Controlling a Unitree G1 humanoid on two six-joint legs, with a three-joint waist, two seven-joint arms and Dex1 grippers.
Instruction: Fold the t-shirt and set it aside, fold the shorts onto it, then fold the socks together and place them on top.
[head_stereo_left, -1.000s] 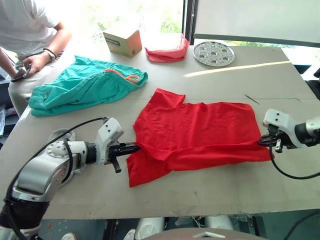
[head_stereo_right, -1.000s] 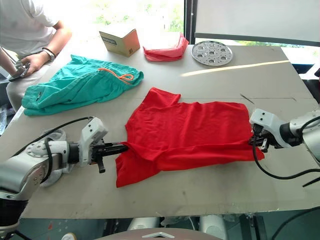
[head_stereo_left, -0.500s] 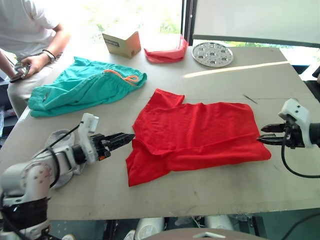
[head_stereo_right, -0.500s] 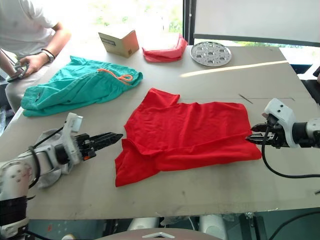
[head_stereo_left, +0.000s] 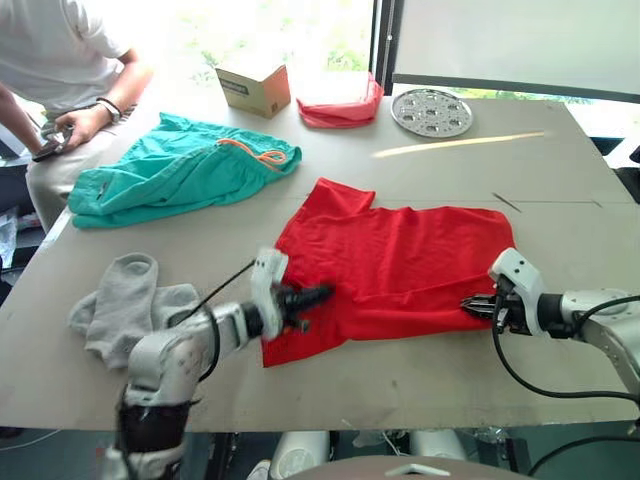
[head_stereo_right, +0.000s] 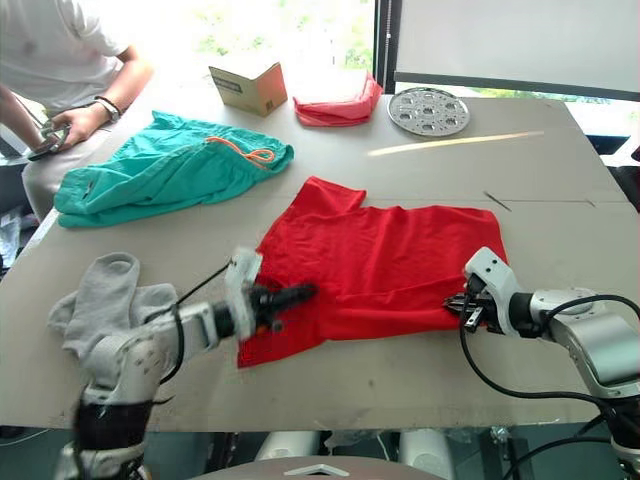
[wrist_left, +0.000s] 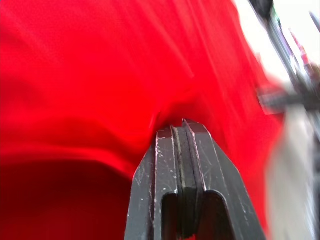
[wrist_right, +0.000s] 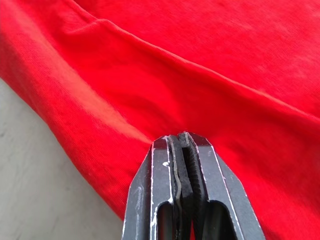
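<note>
change: both grippers were off the t-shirt (head_stereo_left: 400, 262) edges 0.5 s ago, tips apart; now moved inward onto it.
left gripper (head_stereo_left: 318, 295): fingers together, sweeping over the t-shirt, holding no cloth.
right gripper (head_stereo_left: 470, 302): fingers together, resting on the near hem fold.
meaning: no cloth in either gripper now.
shorts (head_stereo_left: 180, 176): well beyond left gripper.
socks (head_stereo_left: 130, 306): left of left gripper.
surface: grey table (head_stereo_left: 420, 370); cardboard box (head_stereo_left: 254, 88), round metal tray (head_stereo_left: 431, 110), pinkish bundle (head_stereo_left: 341, 103) at far edge.
room: seated person (head_stereo_left: 60, 60), bright window.
</note>
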